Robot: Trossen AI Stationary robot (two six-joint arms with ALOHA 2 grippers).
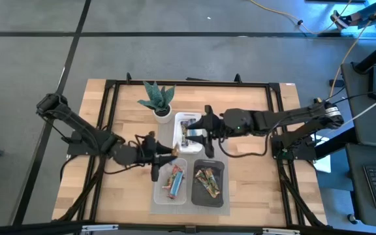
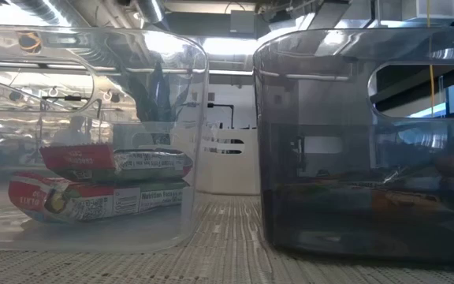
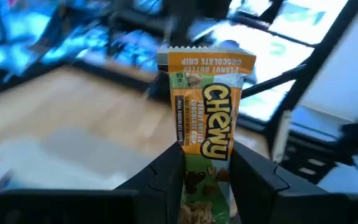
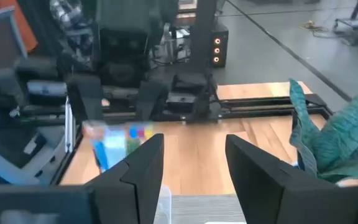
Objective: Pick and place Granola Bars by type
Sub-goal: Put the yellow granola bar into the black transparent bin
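My left gripper point(image 1: 164, 154) hovers just beyond the far edge of the clear tray point(image 1: 155, 196) and is shut on a green-and-orange granola bar point(image 3: 207, 124). My right gripper point(image 1: 201, 128) is open over the white tray point(image 1: 189, 149), and table shows between its fingers point(image 4: 194, 168). A blurred blue wrapper point(image 4: 109, 148) shows beside one of its fingers. Red and blue bars point(image 1: 174, 182) lie in the clear tray, two red ones stacked flat point(image 2: 113, 181). Green-and-tan bars point(image 1: 207, 183) lie in the black tray point(image 1: 222, 166). My left gripper pinches the bar's lower green half point(image 3: 205, 180) between its two fingers point(image 3: 169, 171), one on each long edge. The fingers lie along the bar, and its orange crimped end point(image 3: 210, 61) sticks out past the fingertips. The bar is lifted clear of the table.
A potted plant point(image 1: 159, 99) stands at the far middle of the table, next to the white tray. A black frame point(image 1: 106, 98) runs around the work area. Bare wood lies left of the clear tray and right of the black tray.
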